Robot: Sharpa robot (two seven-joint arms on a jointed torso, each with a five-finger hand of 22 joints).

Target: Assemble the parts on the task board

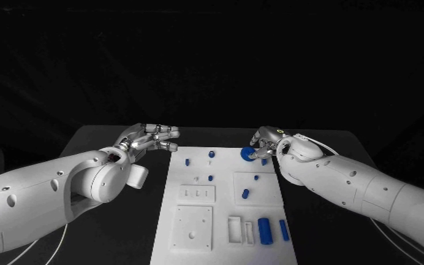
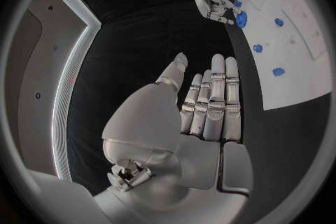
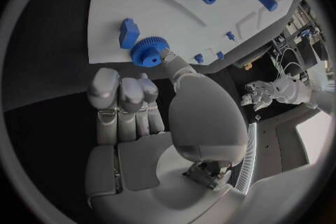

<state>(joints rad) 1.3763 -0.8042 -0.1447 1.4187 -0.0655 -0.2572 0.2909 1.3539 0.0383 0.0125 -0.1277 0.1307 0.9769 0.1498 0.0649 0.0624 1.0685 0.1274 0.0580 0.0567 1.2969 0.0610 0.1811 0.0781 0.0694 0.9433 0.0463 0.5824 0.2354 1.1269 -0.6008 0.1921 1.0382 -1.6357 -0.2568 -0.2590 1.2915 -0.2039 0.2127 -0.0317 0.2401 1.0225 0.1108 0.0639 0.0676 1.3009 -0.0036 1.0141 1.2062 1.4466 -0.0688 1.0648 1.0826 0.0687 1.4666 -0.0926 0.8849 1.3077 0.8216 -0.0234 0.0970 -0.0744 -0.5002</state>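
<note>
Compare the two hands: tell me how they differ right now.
The right hand touches the blue gear at the task board's far edge, right of centre; the left hand holds nothing. The right hand reaches over the board; the left hand hovers beside it over the black table. Both are silver.

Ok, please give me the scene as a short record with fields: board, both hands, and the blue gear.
board: white task board in the middle of the black table, several small blue parts on it
blue gear: at the board's far edge, right of centre
right hand: at the gear, a fingertip touching it; grip unclear
left hand: left of the board, above the table, fingers extended, holding nothing
</note>
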